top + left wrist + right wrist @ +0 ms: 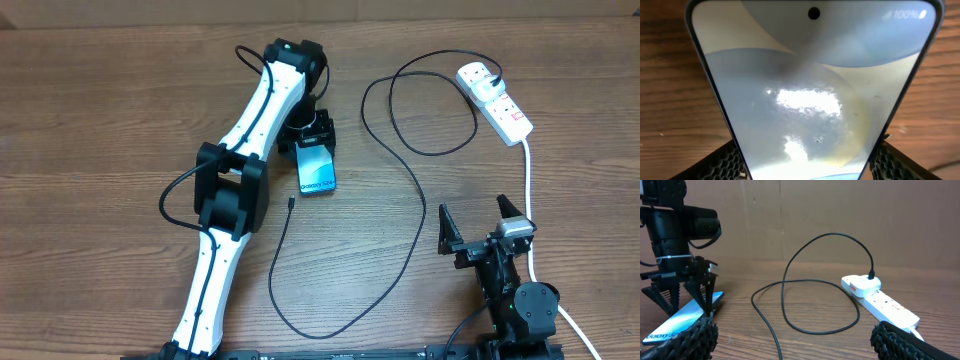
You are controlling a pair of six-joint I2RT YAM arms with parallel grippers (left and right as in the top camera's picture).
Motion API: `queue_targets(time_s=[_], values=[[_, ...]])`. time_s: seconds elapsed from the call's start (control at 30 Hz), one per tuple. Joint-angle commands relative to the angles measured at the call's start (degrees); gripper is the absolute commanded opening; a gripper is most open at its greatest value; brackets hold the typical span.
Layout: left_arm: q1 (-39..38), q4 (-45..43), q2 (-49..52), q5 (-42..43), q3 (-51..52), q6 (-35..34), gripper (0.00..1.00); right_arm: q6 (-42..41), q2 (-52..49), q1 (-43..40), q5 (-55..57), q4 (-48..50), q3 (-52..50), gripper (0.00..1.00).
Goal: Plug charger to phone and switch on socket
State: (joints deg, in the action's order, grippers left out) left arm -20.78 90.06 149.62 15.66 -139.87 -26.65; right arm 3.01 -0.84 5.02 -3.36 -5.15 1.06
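1. Grips the phone (318,172) by its long edges with the left end effector (312,138), closed across the end away from the dark lettering. Shows in the left wrist view as a lit screen pinched between both fingers (725,162).
2. Places the phone near the middle of the worktop (100,120). It appears slightly tilted in the right wrist view, lettered end low and gripped end raised a little.
3. Holds the right end effector (473,208) spread wide and empty at the near right, just beside the thick white lead (529,190) and well apart from the socket (497,100).
4. Counts as done: charger (423,220) already run into a white block (862,285) seated at the far end of the socket.
5. Counts as not done: plug tip (290,203) lying loose on the worktop, near the lettered end of the phone but apart from it, with nothing inserted.
6. Cannot tell whether the switch is on. Shows only red markings (516,116), too small to read.
7. Looks early in the task: phone steadied, nothing more. Leaves picking up the plug tip, seating it in the phone and pressing the switch. Probably falls to the right end effector, being free and nearer the socket.
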Motion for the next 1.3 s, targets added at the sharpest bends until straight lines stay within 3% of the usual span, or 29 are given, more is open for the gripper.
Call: queue_targets(time_s=[0.0, 0.87, 1.27], values=[[1.5, 0.9, 0.6, 6.4, -1.7, 0.5, 0.7, 0.1, 0.7, 0.4, 0.7, 0.3, -0.6, 1.0], [12.2, 3.0, 0.6, 55.1, -1.7, 7.5, 0.7, 0.1, 0.7, 0.4, 0.7, 0.3, -0.6, 1.0], [13.9, 3.1, 0.6, 64.1, -1.7, 7.4, 0.7, 0.1, 0.7, 0.4, 0.7, 0.4, -0.6, 1.0]])
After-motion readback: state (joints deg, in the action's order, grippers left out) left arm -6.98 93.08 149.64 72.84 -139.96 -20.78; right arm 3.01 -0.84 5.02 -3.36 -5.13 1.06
